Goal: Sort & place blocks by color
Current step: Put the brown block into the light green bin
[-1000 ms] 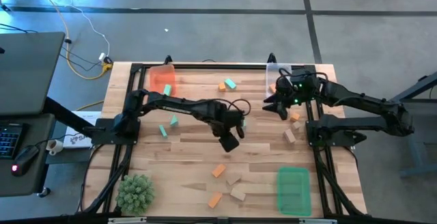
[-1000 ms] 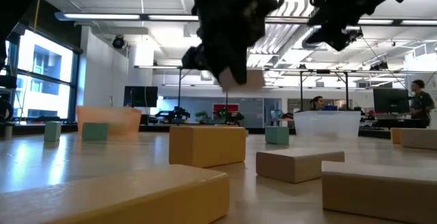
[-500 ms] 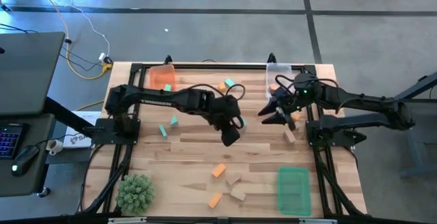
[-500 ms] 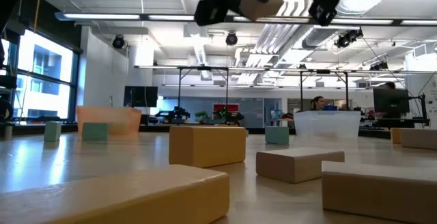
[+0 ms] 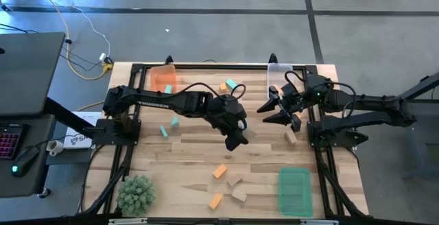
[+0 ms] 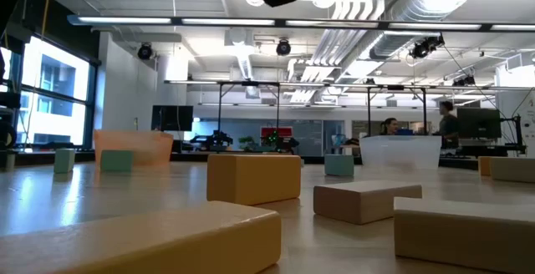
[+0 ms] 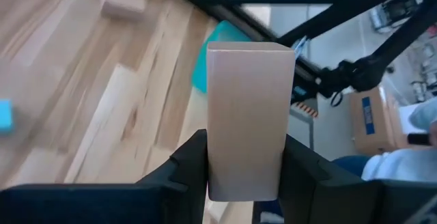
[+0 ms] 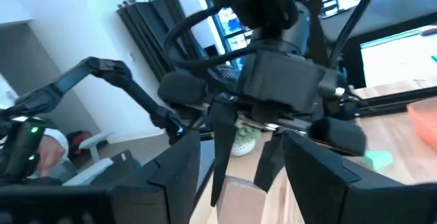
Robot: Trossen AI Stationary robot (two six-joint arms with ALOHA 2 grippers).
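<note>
Behind the wooden table I see a big open hall with ceiling lamps, and two persons stand at desks far at the right of the low view.

Three trays are on the table. One orange tray is at the upper left of the high view; I cannot tell if something lies in it. One clear tray is at the upper right, partly hidden by the right arm. One green tray is at the lower right, and it looks empty. One spiky plant stands at the lower left.

On the board I count three green blocks: two at the left of the middle and one at the top. Orange blocks are four: one at the top, two at the lower middle, one at the right. Tan blocks on the board are about four, two at the lower middle and two at the right.

One more tan block is clamped upright between the fingers of the left gripper, raised above the middle of the table. The right gripper is just beside it at the right, with fingers apart and nothing between them.
</note>
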